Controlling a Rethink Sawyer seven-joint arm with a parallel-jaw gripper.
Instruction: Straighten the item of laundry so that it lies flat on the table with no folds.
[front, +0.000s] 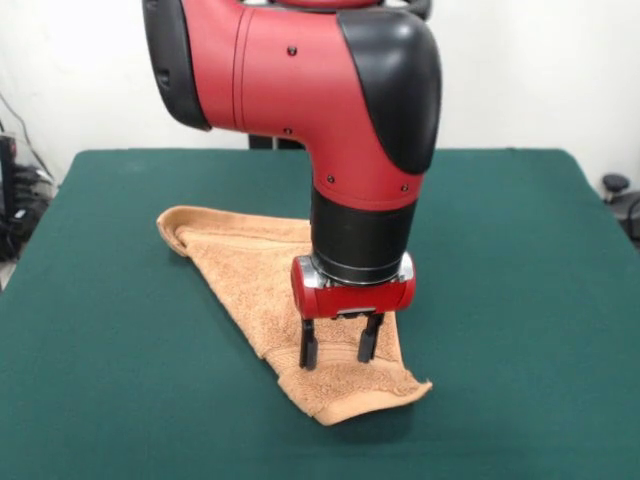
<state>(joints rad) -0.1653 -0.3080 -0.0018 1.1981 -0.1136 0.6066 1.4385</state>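
The orange-tan terry towel lies on the dark green table in a roughly triangular, folded shape, with one rolled corner at the far left and a hemmed end toward the near side. My gripper hangs straight down over the towel's near end. Its two black fingers are spread apart, with their tips at or just above the cloth. Nothing is held between them. The arm hides the towel's far right part.
The red and black arm comes down from the top centre and blocks the table's far middle. Green tabletop spreads wide on both sides of the towel. Dark equipment sits beyond the table's left and right edges.
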